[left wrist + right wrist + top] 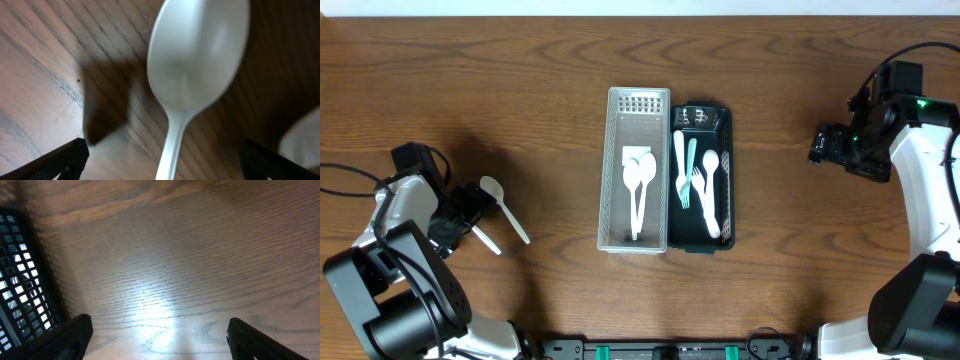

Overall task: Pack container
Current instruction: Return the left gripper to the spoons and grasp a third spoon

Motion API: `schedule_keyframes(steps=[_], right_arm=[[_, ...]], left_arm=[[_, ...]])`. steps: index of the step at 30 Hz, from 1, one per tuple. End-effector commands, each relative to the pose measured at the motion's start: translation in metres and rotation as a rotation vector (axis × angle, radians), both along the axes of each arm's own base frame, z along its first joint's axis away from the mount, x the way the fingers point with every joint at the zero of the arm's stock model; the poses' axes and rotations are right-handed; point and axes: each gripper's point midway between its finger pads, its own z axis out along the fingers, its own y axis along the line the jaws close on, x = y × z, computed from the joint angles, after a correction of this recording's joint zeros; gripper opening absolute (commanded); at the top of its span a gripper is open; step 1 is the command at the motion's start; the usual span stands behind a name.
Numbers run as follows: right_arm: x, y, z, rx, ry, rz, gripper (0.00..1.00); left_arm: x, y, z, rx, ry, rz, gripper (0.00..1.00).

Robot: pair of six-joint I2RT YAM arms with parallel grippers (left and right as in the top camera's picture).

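White plastic spoon (200, 55) sits btwn spread fingers of left gripper (162, 157), bowl ahead. Likely light, stiff, slick; pinch handle nr neck. The right gripper (157, 335) is also spread, empty.

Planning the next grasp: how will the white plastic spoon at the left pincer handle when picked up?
The white plastic spoon looks thin, so probably light and slightly bendy. Its glossy, narrow handle may slip or pivot in the left pincer.

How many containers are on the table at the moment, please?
2. A white basket lies at the centre of the table; a dark basket lies alongside it, on the right arm's side. None seems hidden.
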Motion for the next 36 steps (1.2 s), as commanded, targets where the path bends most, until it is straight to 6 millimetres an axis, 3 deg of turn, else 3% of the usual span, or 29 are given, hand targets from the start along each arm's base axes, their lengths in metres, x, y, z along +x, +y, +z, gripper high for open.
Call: schedule_keyframes(steps=[1, 12, 25, 27, 36], right_arm=[[-0.001, 0.002, -0.003, 0.003, 0.01, 0.018, 0.89], [-0.015, 0.004, -0.005, 0.01, 0.064, 0.036, 0.92], [-0.038, 0.008, -0.007, 0.029, 0.159, 0.036, 0.94], [-0.039, 0.008, -0.007, 0.029, 0.162, 0.036, 0.94], [-0.039, 0.008, -0.007, 0.029, 0.163, 0.036, 0.94]], left_arm=[[-0.007, 0.01, -0.004, 0.047, 0.039, 0.014, 0.98], [-0.003, 0.013, -0.004, 0.062, 0.022, 0.015, 1.0], [-0.003, 0.017, -0.005, 0.086, 0.023, 0.02, 0.85], [-0.003, 0.017, -0.007, 0.088, 0.018, 0.02, 0.72], [-0.013, 0.012, -0.018, 0.079, 0.029, 0.038, 0.37]])
